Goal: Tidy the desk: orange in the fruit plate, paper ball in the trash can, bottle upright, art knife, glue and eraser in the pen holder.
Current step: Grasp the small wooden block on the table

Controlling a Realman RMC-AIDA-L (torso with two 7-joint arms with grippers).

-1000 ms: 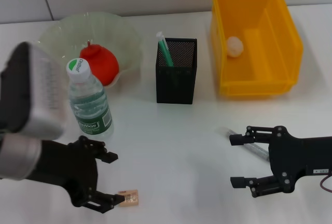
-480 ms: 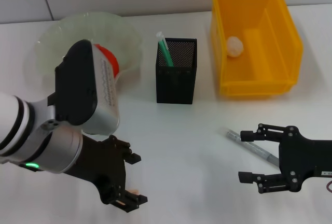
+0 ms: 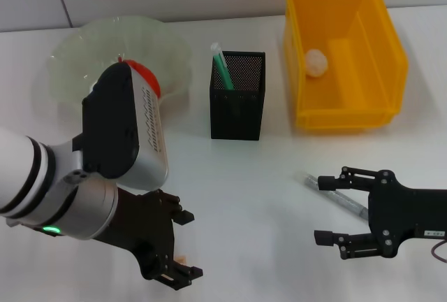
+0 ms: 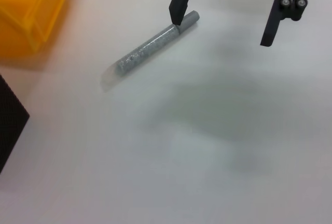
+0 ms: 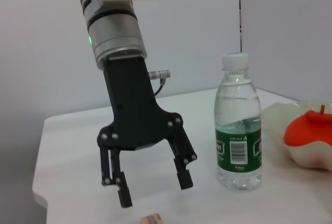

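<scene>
My left gripper (image 3: 183, 246) is open at the table's front left, its fingers straddling a small tan eraser (image 3: 183, 258). In the right wrist view it (image 5: 153, 187) hangs just above the eraser (image 5: 152, 219). My right gripper (image 3: 321, 209) is open at the front right, with one finger over a grey glue tube (image 3: 349, 204) lying flat. The left wrist view shows that tube (image 4: 148, 50) below a right fingertip (image 4: 178, 11). The bottle (image 5: 238, 141) stands upright, hidden behind my left arm in the head view. The orange (image 3: 148, 80) lies in the fruit plate (image 3: 77, 57).
The black pen holder (image 3: 237, 96) holds a green pen at the table's middle. The yellow bin (image 3: 349, 117) at the back right holds the paper ball (image 3: 316, 62). My left arm covers much of the table's left front.
My left arm swung right and over the eraser, hiding the bottle in the head view. The right gripper shifted slightly by the grey tube and stays open.
</scene>
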